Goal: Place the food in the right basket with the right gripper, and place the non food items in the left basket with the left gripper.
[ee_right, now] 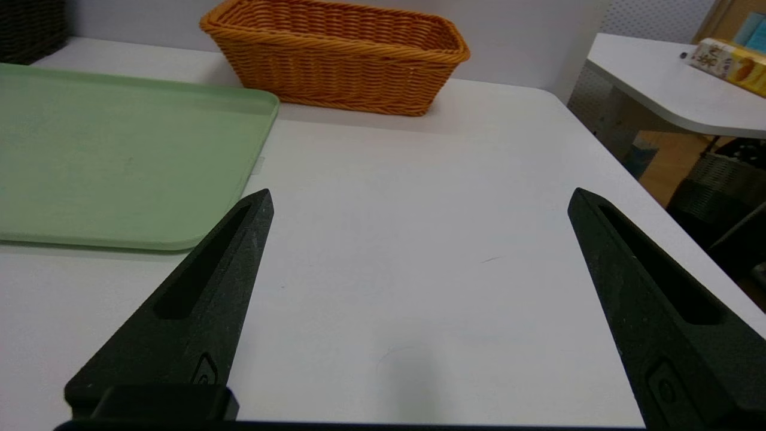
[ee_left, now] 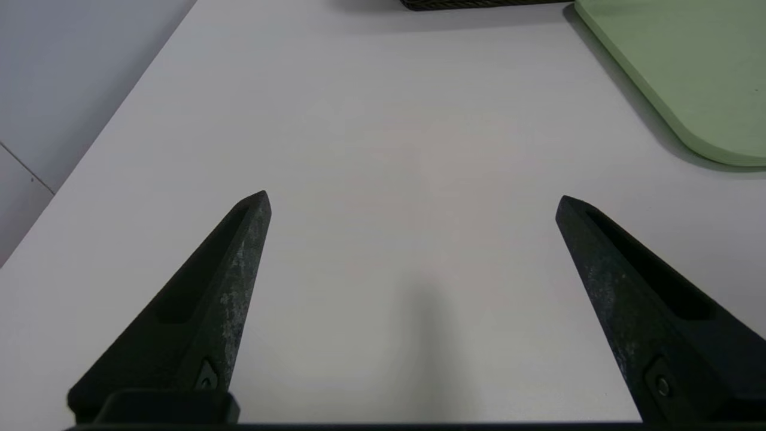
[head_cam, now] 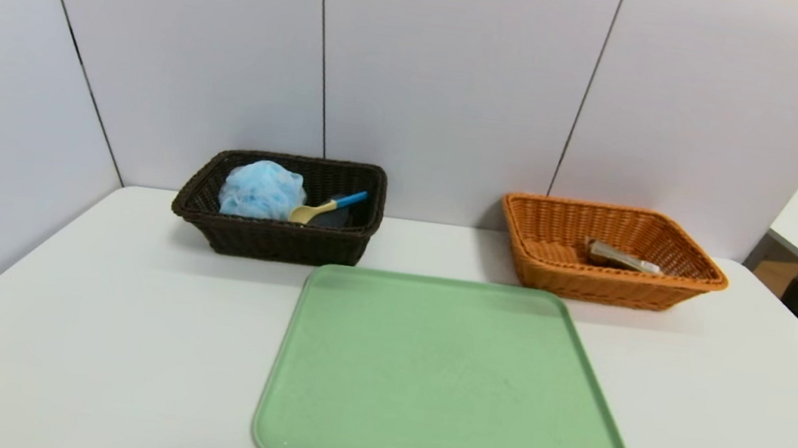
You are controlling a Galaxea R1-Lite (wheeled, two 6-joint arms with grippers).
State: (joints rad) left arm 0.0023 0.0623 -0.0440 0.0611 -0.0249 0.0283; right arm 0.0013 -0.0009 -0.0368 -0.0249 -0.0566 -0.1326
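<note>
Sorting appears complete. Taking the green tray (head_cam: 450,382) as landmark: the left basket (head_cam: 276,235) stands just behind its far left corner and holds the blue bath pouf (head_cam: 262,190), the yellow spoon (head_cam: 325,207) and a dark item beneath the spoon, probably the rolled cloth (head_cam: 329,220). The right basket (head_cam: 609,280) stands behind the tray's far right corner and holds the food (head_cam: 622,257). The tray carries nothing.

The left gripper (ee_left: 413,200) hangs over bare desk (ee_left: 383,179) left of the tray, jaws spread wide, holding nothing. The right gripper (ee_right: 419,197) hangs over the desk right of the tray, likewise wide apart and holding nothing.

Judgement: no item remains to move; the next move calls only for parking both arms.
</note>
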